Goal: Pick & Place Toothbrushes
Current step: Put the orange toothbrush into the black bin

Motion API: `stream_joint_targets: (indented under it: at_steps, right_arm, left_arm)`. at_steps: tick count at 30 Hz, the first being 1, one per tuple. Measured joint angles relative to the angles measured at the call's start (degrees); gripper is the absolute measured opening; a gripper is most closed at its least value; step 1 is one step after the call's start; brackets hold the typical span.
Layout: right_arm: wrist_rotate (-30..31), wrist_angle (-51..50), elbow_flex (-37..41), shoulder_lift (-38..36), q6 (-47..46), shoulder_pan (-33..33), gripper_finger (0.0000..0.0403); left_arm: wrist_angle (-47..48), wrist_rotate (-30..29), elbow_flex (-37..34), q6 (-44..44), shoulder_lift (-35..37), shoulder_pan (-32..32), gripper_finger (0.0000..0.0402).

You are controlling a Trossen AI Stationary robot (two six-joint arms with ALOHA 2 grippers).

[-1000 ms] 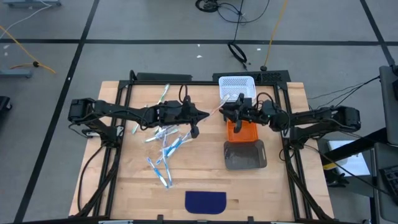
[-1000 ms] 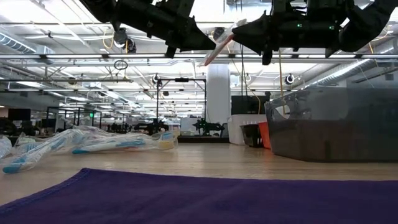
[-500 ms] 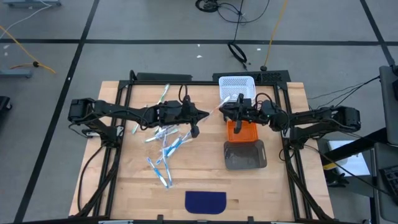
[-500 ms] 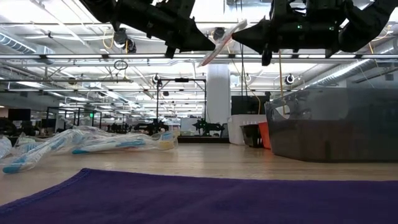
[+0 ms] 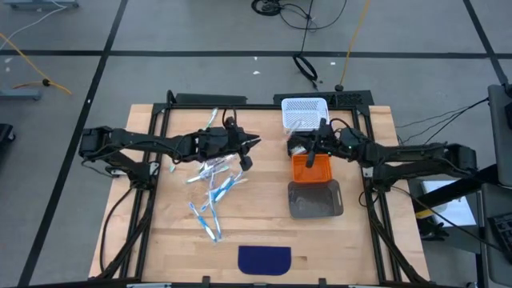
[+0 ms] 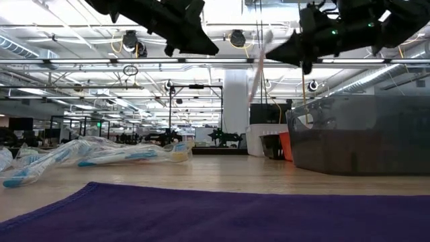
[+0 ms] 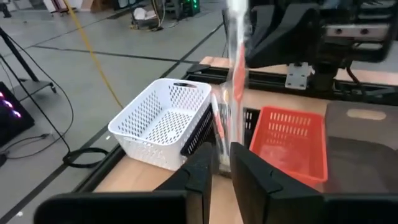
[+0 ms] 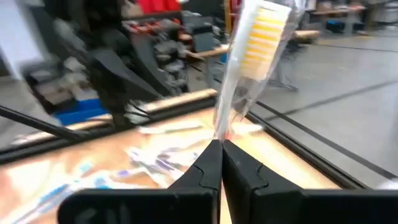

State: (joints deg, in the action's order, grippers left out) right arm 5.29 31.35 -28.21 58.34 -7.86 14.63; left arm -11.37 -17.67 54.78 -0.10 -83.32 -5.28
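A toothbrush in a clear wrapper (image 8: 249, 56), with a red and white handle and yellow bristles, hangs high over the table in my right gripper (image 8: 219, 148), which is shut on it. The low view shows this toothbrush (image 6: 258, 67) standing nearly upright beside the right gripper (image 6: 274, 54). My left gripper (image 7: 222, 163) points level at it from the table's left, a narrow gap between its fingers and nothing in it. It is apart from the brush in the high view (image 5: 256, 142). Several more wrapped toothbrushes (image 5: 212, 180) lie loose on the wood. My right gripper pinches the toothbrush between its two fingers at the neck. The fingers point level, from the table's right, and lie across the brush. The brush stands steeply tilted, almost upright, its bristle head (image 8: 261, 34) just above the fingers, lifted clear of the table.
A row of bins stands under the right gripper: a white basket (image 5: 305, 112) at the far end, a black one (image 7: 198, 134), an orange one (image 5: 314, 171) and a grey tub (image 5: 315, 200). A blue cloth (image 5: 265, 258) lies at the near edge.
The toothbrush spanned slantwise between both grippers. My left gripper has let go of it and drawn back toward the table's left. My right gripper has pulled toward the table's right with the brush, which has swung to nearly upright.
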Motion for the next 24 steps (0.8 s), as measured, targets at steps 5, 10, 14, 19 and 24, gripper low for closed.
stream_joint_targets:
  at_steps: [5,10,14,19,24]
  right_arm:
    - [5.2,0.1,6.2,-4.8,-2.6,0.0,0.0]
    - [11.5,4.5,12.7,-7.1,-5.7,0.0,0.0]
    - [14.2,8.4,16.0,-7.2,-7.3,0.1,0.0]
    - [16.0,10.2,18.5,-5.2,-9.8,0.2,0.0]
    - [17.4,14.2,19.2,-0.5,-11.0,0.1,0.0]
  left_arm:
    - [3.3,0.0,0.0,0.0,-0.2,0.0,0.0062]
    - [4.6,0.0,-0.1,-0.4,-0.5,0.0,0.0063]
    - [4.1,0.0,-0.1,-0.4,-0.5,0.0,0.0063]
    - [4.0,0.0,-0.1,-0.4,-0.5,0.0,0.0063]
    - [3.9,0.0,-0.1,-0.4,-0.5,0.0,0.0063]
